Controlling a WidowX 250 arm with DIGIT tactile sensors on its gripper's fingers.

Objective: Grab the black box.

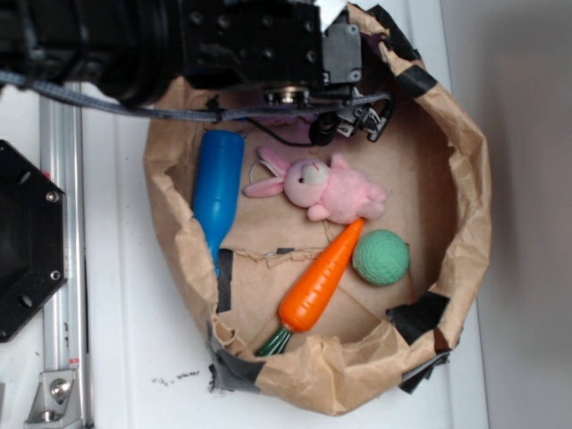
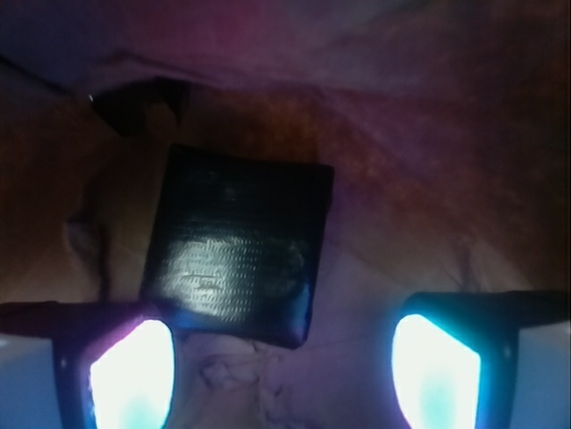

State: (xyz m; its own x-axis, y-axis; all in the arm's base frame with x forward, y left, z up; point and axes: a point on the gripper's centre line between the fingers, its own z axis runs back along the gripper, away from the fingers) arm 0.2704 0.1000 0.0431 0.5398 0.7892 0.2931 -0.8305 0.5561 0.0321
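the gripper (image 2: 284, 371) is spread wide in the wrist view, its two glowing fingers (image 2: 132, 375) apart and clasping nothing. the black box (image 2: 237, 243) lies flat on brown paper just ahead of them, nearer the left finger, its near edge close to that tip. the exterior view hides the box under the arm (image 1: 179, 40), at the far rim of the paper bag (image 1: 465, 179). only that view shows the bottle (image 1: 217, 186), bunny (image 1: 326, 188), carrot (image 1: 320, 279) and ball (image 1: 381, 257).
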